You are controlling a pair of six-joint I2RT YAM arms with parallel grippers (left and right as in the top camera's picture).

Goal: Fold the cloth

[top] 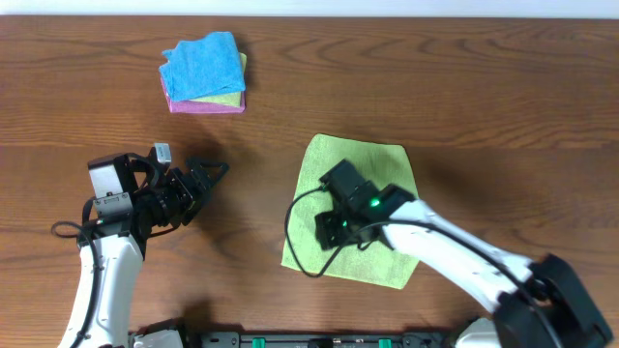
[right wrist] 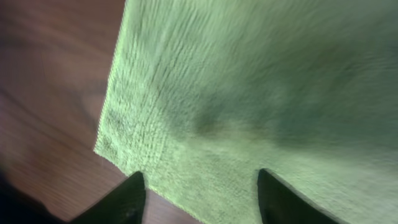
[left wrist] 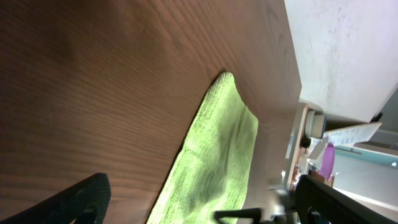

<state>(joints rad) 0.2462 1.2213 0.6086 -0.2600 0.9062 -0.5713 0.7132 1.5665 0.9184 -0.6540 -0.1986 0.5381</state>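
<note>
Overhead: the cloth lay flat on the wood table, centre-right of frame, roughly square w/ a few soft wrinkles. The right gripper was over the cloth's lower-left part, its arm running in from the lower-right corner. The left gripper sat left of centre over bare wood, well apart from the cloth, spread wide and holding nothing. In the upper left was a small pile: a blue cloth on top and a pink cloth at the bottom, w/ a yellow-green layer showing btwn them.

Left wrist view: the cloth ran from mid-frame down to the bottom edge, flat on the wood. The left fingers showed dark in the two bottom corners, far apart, nothing btwn them.

Right wrist view: blurry. The cloth filled most of the frame, wood down the left side, one cloth corner at lower left. The right fingers poked up from the bottom edge w/ a clear gap, partway open, no fabric pinched.
</note>
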